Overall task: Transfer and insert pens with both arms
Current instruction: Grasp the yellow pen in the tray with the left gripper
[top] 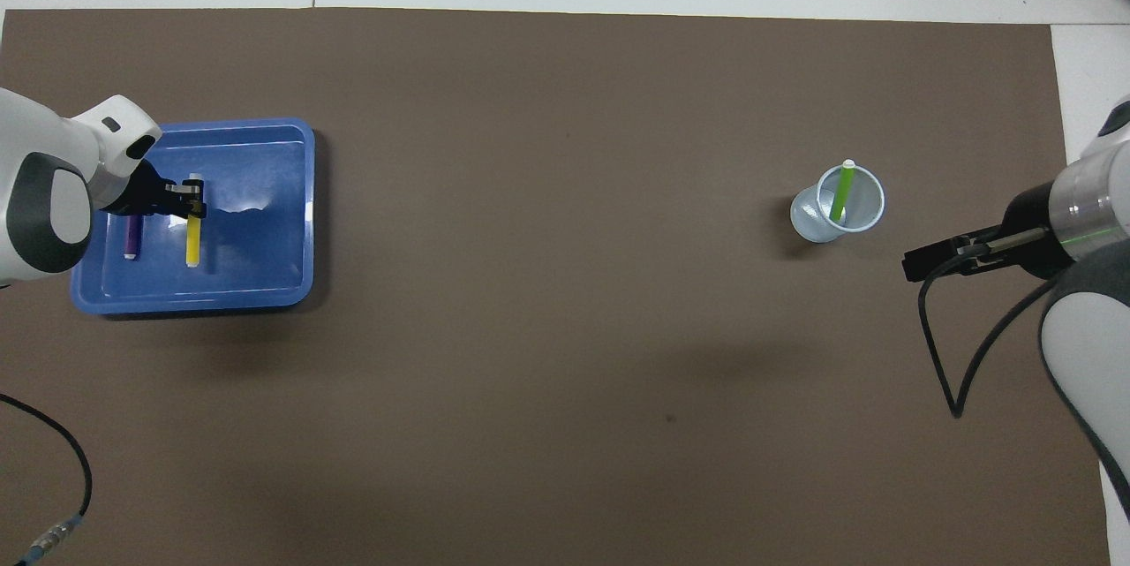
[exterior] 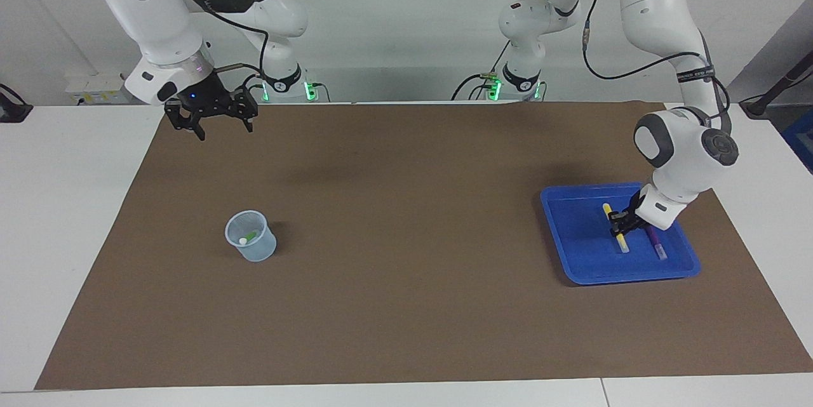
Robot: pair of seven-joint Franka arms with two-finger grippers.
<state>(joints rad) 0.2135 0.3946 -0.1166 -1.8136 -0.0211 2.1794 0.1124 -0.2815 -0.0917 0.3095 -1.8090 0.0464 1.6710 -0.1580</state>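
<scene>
The left gripper (exterior: 619, 224) is down in the blue tray (exterior: 571, 229) and is clenched on the yellow pen (exterior: 616, 229); it holds the pen nearer its pale end, with the pale end poking out toward the robots; the pen looks as if it has only just come off the tray floor, or is about to, and I cannot tell which. The purple pen (exterior: 656, 244) lies flat in the same tray, just beside the yellow one but not touching the gripper; the tray sits on the brown mat (exterior: 406, 305) at the left arm's end of the tabletop.

My guess is that the step now is to lift the yellow pen out; the good way is to go straight up first, slow and steady, so the pen does not bump the purple pen or catch the tray's rim; keep the squeeze firm, for a thin round pen can slip or spin; only when it is well over the rim should it head across the mat.

The right gripper (exterior: 219, 121) waits up in the air over the mat's corner at the right arm's end, with its fingers spread wide and nothing in them; the clear cup (exterior: 251, 237) stands on the mat there, and the green pen (top: 839, 192) already leans inside it; the yellow pen should go there next.
</scene>
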